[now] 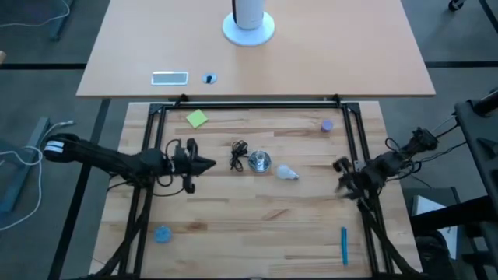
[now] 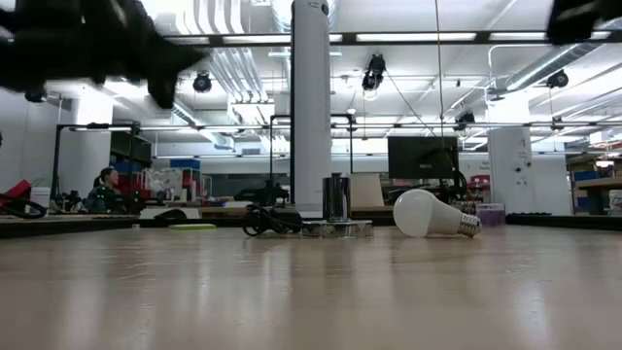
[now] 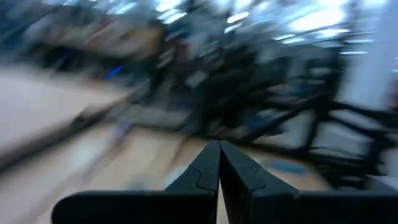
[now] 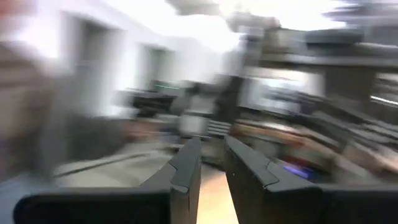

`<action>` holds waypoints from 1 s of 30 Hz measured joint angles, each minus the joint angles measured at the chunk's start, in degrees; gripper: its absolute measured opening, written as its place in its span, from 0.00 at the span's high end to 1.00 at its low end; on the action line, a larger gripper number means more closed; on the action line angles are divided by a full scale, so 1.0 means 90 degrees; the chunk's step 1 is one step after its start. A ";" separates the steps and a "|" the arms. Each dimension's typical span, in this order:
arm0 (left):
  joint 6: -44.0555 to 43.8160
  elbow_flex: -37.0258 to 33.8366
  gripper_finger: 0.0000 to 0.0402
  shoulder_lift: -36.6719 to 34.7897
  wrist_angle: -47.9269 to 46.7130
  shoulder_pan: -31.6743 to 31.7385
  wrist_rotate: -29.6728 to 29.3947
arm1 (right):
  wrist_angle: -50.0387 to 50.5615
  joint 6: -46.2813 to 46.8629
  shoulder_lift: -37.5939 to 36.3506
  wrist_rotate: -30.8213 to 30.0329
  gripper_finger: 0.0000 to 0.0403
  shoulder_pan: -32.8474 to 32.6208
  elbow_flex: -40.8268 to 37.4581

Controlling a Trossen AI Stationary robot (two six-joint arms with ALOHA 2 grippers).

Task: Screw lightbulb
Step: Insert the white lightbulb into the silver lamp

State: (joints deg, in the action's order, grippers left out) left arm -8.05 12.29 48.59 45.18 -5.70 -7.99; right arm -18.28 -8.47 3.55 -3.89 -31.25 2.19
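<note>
The lightbulb [image 1: 288, 173] [image 2: 432, 214] is whitish and lies on its side on the wooden table, just right of the shiny silver socket [image 1: 259, 162] [image 2: 335, 228]. The socket's black cord [image 1: 239, 155] is bunched on its left. My left gripper [image 1: 210, 163] [image 3: 219, 146] hangs above the table left of the cord, pointing toward the socket, its fingers shut on nothing. My right gripper [image 1: 338, 176] [image 4: 212, 142] hovers near the table's right edge, pointing left, past the near side of the bulb. A narrow gap separates its fingers, with nothing between them.
A purple disc [image 1: 327, 124] lies at the far right and a yellow-green note [image 1: 197, 118] at the far left. A blue round thing [image 1: 162, 233] sits near left and a blue pen [image 1: 344, 245] near right. A black frame [image 1: 249, 103] borders the table.
</note>
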 joint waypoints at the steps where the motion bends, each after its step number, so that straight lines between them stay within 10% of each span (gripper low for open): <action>1: 0.0233 0.0290 1.00 -0.0004 -0.0193 0.0001 0.0157 | 0.0012 0.0045 0.0003 -0.0600 0.85 0.0049 0.0056; 12: 0.1257 0.3894 1.00 0.0819 -0.6049 0.0020 -0.0652 | 0.0376 0.0547 0.0789 -0.1444 0.87 0.1030 0.0619; 20: 0.1129 0.3680 1.00 0.1403 -0.5376 -0.0020 -0.0514 | 0.0424 0.1130 0.2282 -0.1589 0.84 0.1773 0.0752; 30: 0.0148 0.1975 1.00 0.1716 -0.1963 -0.0117 -0.0493 | 0.0250 0.0122 0.2927 -0.1568 0.85 0.2158 0.1178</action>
State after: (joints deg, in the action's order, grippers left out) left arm -6.72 30.06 64.03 27.51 -6.76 -12.43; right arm -16.03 -7.37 29.89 -18.00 -11.84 12.79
